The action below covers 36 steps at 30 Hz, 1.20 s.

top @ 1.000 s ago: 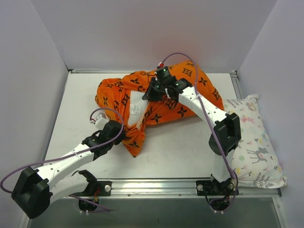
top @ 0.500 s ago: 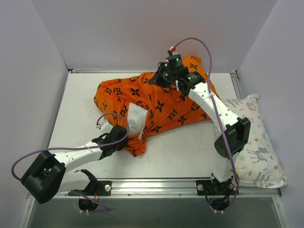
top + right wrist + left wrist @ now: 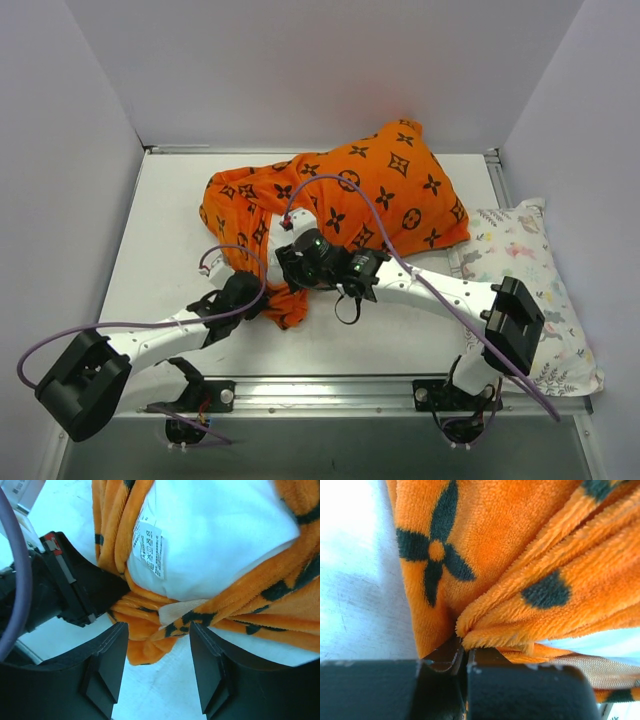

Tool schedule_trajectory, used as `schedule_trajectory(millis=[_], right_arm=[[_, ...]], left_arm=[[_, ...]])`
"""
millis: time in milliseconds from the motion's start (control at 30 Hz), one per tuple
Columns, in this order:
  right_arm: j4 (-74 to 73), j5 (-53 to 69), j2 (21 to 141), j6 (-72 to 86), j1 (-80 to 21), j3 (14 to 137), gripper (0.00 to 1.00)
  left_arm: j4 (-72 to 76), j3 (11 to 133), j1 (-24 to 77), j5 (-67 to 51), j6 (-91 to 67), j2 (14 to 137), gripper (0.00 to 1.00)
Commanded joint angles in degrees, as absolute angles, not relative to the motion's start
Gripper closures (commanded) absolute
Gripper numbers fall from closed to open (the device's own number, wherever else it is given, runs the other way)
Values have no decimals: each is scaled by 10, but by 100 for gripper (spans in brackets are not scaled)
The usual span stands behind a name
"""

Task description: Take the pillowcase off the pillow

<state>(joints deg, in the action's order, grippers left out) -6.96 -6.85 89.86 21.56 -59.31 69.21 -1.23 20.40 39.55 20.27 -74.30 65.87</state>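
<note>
**Pillowcase removal: hem anchored, pillow not yet gripped**

The pillowcase, with the pillow mostly inside it, lies from the middle of the counter toward its far right corner. The left gripper is clamped on a fold of the orange hem close to the near edge. The right gripper hangs over the opening with its 2 fingers apart, holding nothing. White pillow and a white tag show just beyond them. Judged step: freeing the pillow at the mouth of the cover. The next move probably calls for the right gripper to close on white pillow alone, not orange cloth, and then pull away from the left gripper's anchor.
</note>
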Motion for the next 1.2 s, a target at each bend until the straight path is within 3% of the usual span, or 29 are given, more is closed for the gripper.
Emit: schedule_trajectory(millis=[0, 333, 400, 433, 567, 900, 1000, 1067, 1100, 1167], right_arm=[[31, -150, 904, 136, -605, 691, 46], [81, -196, 996, 27, -615, 717, 36], [107, -190, 992, 12, -616, 690, 30], [119, -187, 991, 4, -616, 682, 20], [115, -182, 1022, -46, -622, 692, 7], [134, -171, 1088, -25, -605, 687, 6], [129, -156, 1112, -5, -594, 701, 13], [106, -153, 1131, 0, -582, 728, 41], [99, -150, 1134, 21, -579, 734, 63], [79, -158, 1141, 30, -576, 754, 88]], left_arm=[[-68, 185, 396, 183, -727, 653, 100], [-88, 183, 396, 189, -720, 610, 100], [-92, 183, 396, 189, -717, 605, 100], [-94, 185, 396, 189, -716, 604, 100], [-99, 186, 395, 189, -714, 602, 100], [-120, 175, 392, 192, -726, 558, 100], [-120, 175, 391, 188, -726, 550, 100], [-121, 177, 391, 187, -726, 546, 100], [-122, 178, 391, 187, -727, 546, 100], [-124, 178, 391, 186, -727, 544, 100]])
